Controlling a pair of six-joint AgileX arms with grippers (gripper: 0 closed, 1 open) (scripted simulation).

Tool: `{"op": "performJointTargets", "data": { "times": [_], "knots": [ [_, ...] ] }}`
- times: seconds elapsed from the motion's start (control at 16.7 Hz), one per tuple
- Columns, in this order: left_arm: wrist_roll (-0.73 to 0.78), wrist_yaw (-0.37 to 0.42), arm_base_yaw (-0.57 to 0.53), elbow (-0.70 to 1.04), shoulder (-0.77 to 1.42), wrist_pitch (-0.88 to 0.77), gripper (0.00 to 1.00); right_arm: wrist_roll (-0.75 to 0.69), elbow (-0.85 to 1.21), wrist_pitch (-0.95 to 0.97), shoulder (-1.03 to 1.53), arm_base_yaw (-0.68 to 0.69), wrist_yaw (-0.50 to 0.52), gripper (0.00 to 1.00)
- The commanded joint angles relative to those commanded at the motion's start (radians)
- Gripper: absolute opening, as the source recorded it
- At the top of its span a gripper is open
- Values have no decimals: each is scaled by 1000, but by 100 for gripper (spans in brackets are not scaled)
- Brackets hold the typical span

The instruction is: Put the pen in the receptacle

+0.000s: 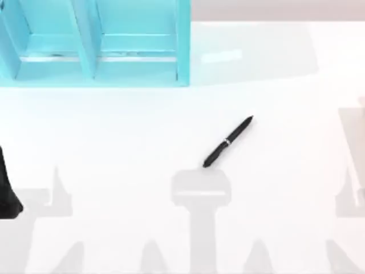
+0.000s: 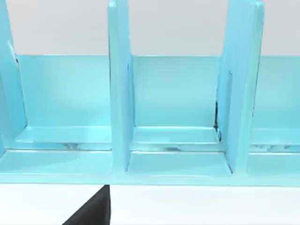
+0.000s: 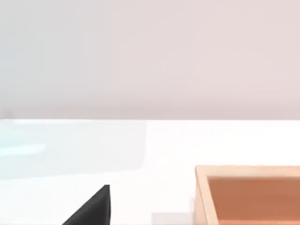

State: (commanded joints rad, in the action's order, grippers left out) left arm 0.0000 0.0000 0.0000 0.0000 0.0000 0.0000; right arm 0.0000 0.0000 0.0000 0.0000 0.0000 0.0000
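White table [image 1: 114,142] spreads under everything; a turquoise rack [image 1: 97,45] of upright dividers stands at its far left corner (the left wrist view looks straight into its compartments); an orange wooden box [image 3: 248,194] sits in the right wrist view; the left arm [image 1: 7,188] waits at the left edge, whether its pincer is apart or together I cannot tell; the black pen [image 1: 228,141] lies slantwise mid-table, well apart from the rack.

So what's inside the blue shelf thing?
Nothing that can be seen: the blue divided rack's open slots show bare blue floors. Its dividers hide parts of each slot. The black pen lies out on the white table.
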Motion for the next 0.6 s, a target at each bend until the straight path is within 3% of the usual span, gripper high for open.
{"op": "performJointTargets", "data": {
  "times": [0.3,0.6],
  "knots": [
    [0,0,0,0,0,0,100,53,53,-18,62,17,-11,100],
    [0,0,0,0,0,0,100,279,276,-93,379,89,-52,100]
  ]
}}
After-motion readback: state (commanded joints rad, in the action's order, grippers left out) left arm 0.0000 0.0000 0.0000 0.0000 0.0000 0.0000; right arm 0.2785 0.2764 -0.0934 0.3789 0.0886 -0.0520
